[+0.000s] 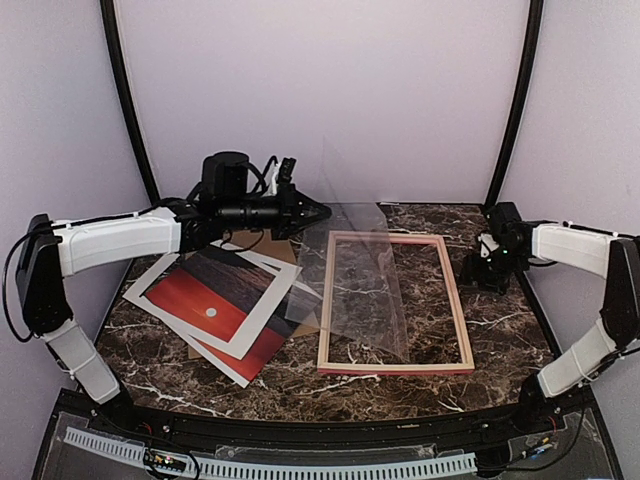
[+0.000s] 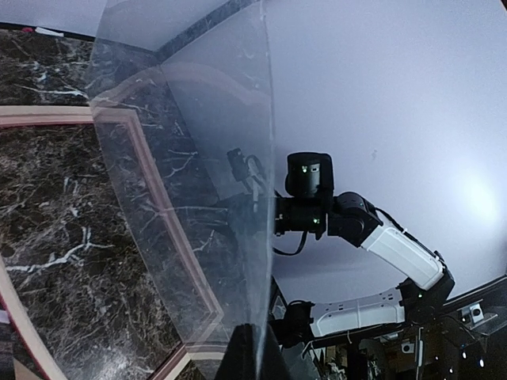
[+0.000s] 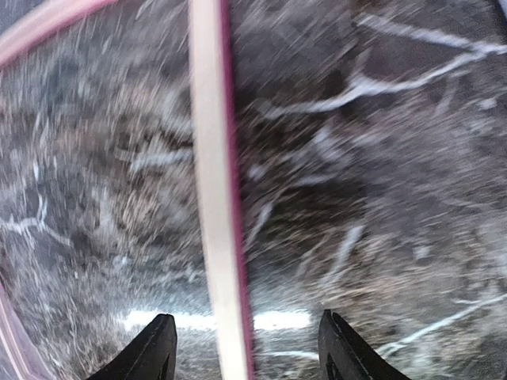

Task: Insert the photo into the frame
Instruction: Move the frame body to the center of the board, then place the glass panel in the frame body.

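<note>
The red sunset photo lies face up (askew) left of the flat pink frame.

The pane, pinched in your left gripper, slants up over the frame's left half and blocks any reach from that side. The right half of the opening is clear from above. The photo covers the left of the table. Your right gripper is in the air by the right rail, fingers spread.
</note>
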`<control>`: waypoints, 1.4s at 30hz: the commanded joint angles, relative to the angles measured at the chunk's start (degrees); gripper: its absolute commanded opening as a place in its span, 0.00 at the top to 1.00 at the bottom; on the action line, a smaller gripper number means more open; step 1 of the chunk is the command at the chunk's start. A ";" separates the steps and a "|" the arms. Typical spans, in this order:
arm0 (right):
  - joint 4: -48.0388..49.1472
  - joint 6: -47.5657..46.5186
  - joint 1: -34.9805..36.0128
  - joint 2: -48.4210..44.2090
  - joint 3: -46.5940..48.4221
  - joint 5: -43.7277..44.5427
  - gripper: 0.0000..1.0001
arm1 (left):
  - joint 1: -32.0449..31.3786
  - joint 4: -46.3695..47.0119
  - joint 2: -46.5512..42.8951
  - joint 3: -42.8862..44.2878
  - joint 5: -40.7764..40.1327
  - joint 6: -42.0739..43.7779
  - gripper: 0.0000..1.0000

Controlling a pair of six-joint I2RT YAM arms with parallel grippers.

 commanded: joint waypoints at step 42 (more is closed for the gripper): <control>4.39 -2.95 -9.74 -5.92 -3.68 -6.96 0.22 | -6.82 5.42 28.61 8.66 -16.13 -5.47 1.00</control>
